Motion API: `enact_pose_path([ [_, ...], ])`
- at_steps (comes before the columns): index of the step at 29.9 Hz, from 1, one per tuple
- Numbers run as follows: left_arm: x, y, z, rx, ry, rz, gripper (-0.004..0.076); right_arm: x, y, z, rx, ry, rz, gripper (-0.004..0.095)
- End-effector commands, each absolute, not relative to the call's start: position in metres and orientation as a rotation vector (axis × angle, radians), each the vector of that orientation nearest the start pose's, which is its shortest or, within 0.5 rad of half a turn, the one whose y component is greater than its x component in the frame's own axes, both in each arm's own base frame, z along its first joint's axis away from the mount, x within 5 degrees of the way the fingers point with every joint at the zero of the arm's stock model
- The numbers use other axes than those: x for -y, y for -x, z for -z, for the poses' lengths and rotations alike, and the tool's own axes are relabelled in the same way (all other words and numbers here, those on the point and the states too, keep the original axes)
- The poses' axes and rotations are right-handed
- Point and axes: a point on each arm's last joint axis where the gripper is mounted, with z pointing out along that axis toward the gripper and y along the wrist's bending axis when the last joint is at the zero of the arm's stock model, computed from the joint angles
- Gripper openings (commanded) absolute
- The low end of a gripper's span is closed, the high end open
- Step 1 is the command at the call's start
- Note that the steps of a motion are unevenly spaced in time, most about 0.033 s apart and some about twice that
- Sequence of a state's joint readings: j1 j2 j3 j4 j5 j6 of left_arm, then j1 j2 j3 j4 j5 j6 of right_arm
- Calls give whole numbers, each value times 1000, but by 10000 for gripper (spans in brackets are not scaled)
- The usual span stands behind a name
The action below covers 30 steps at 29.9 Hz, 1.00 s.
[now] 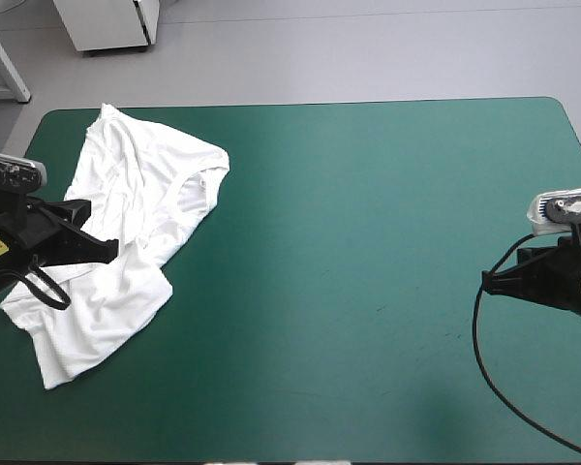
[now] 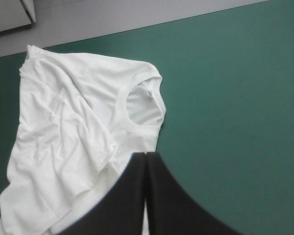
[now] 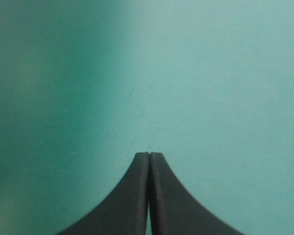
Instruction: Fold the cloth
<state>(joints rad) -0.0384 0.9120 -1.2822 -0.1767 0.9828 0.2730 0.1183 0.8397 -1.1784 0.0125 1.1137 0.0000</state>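
Shirt (image 1: 136,194) lies crumpled, part spread, on left side of tabletop (image 1: 368,242), one end near far-left corner, collar (image 2: 121,105) twd the middle. L jaws pressed together to a point over shirt's mid, gripping nothing. R jaws likewise together, over bare tabletop nr right edge, well apart from shirt.

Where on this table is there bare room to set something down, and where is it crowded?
Bare teal-green cover runs from the T-shirt across the middle to the right gripper, far edge to near edge. The left part is crowded: the T-shirt sprawls there under the left gripper.
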Motion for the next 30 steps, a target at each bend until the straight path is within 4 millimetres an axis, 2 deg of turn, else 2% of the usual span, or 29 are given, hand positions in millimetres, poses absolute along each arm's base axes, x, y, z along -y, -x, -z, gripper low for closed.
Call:
enact_pose_path([
  [1, 21, -147, -471, -1954, -286, 88, -9, -16, -129, -439, -2158, 132, -78, -19],
  [7, 21, -148, -473, -1940, -256, 103, -4, -16, -129, -439, -2158, 132, -78, -19],
  [10, 20, -148, -474, -1925, -252, 101, 33, -16, -129, -439, -2158, 132, -78, -19],
  [13, 21, -148, -474, -1927, -253, 104, 148, -16, -129, -439, -2158, 132, -78, -19],
  [17, 21, -147, -471, -1960, -256, 112, 440, -16, -129, -439, -2158, 132, -78, -19],
  [19, 21, -146, -470, -1978, -228, 129, 531, -16, -129, -439, -2158, 132, -78, -19],
  [21, 20, -150, -468, -2001, -152, 164, 527, -16, -129, -439, -2158, 132, -78, -19],
  [24, 17, -169, -462, -2067, -114, 139, 488, -17, -129, -439, -2159, 132, -87, -19],
  [26, 15, -186, -457, -2124, -126, 89, 479, -17, -129, -439, -2159, 132, -87, -19],
  [30, 12, -234, -451, -2194, -142, 4, 478, -17, -130, -439, -2157, 132, -87, -19],
])
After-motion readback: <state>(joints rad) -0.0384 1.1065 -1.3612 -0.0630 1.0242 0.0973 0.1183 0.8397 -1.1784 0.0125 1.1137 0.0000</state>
